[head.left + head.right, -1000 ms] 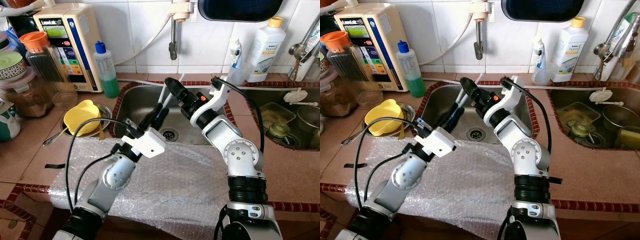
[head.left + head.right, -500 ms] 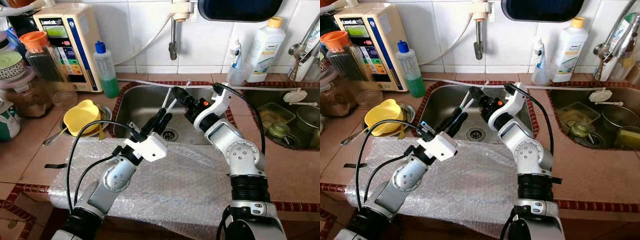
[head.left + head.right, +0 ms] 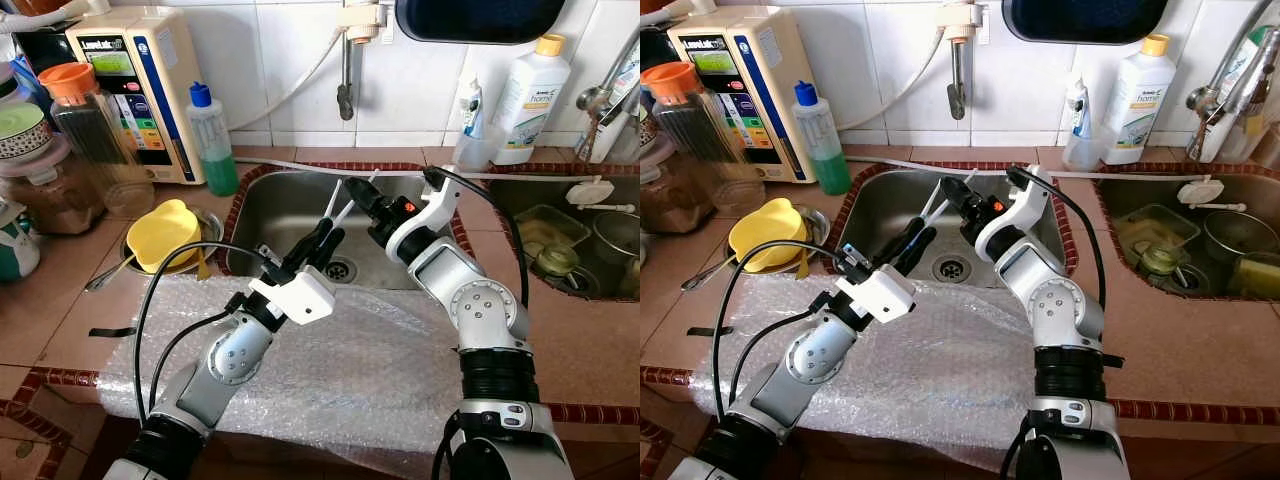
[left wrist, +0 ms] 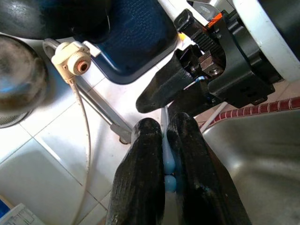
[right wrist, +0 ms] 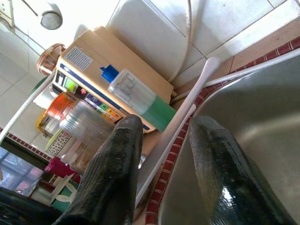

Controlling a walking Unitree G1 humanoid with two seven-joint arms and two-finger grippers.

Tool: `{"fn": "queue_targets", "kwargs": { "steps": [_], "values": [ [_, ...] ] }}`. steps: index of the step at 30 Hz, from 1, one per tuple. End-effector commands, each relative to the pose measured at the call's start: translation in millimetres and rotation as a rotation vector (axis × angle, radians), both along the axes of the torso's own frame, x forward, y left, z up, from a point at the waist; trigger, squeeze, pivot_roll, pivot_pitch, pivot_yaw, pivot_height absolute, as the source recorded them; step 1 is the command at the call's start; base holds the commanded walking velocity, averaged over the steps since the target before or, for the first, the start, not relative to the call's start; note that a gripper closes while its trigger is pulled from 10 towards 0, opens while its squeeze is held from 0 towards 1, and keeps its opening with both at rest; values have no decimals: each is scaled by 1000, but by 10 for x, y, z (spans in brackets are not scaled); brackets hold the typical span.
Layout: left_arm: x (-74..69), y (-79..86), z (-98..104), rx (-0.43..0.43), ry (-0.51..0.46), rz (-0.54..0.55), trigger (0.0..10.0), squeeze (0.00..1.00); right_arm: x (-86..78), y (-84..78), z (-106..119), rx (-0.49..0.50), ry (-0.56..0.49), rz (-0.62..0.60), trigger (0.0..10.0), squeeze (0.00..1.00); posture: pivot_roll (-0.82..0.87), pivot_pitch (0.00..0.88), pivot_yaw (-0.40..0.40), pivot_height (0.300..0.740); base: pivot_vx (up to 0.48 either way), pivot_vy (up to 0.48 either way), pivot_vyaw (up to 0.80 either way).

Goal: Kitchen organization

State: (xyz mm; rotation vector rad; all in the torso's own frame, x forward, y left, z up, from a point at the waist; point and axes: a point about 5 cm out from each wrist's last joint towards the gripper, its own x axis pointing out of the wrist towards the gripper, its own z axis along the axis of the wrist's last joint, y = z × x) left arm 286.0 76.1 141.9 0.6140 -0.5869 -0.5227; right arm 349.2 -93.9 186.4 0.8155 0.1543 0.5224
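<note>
A: What does the left gripper (image 3: 322, 236) hold?

B: Two thin white chopsticks (image 3: 340, 207), pinched between closed fingers (image 4: 140, 187) over the sink (image 3: 285, 215), beside the bubble-wrapped worktop (image 3: 330, 370). They look light, stiff and slippery; gripping mid-length seems safest.

A: Which way do they run?

B: Up and back toward the tiled wall, passing between the right gripper's (image 3: 352, 187) spread fingers (image 5: 117, 159).
</note>
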Motion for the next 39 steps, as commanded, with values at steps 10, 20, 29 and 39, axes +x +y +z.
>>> {"fn": "queue_targets", "kwargs": {
  "steps": [10,20,29,39],
  "values": [
    [-15,-47,61,-12,-34,-24,10000,0,1,20,-50,-4,32,-12,0,0,24,0,47,740,0,0,0],
    [-9,-50,80,-10,-51,-20,10000,0,18,16,-48,13,39,-17,0,0,27,0,47,740,0,0,0],
    [-14,-62,73,-29,-36,-31,10000,180,19,21,-60,19,48,-13,0,0,26,0,48,740,0,0,0],
    [8,-22,128,-80,-46,-12,10000,1000,54,19,-51,49,44,-61,0,0,27,0,45,740,0,0,0]
  ]
}}
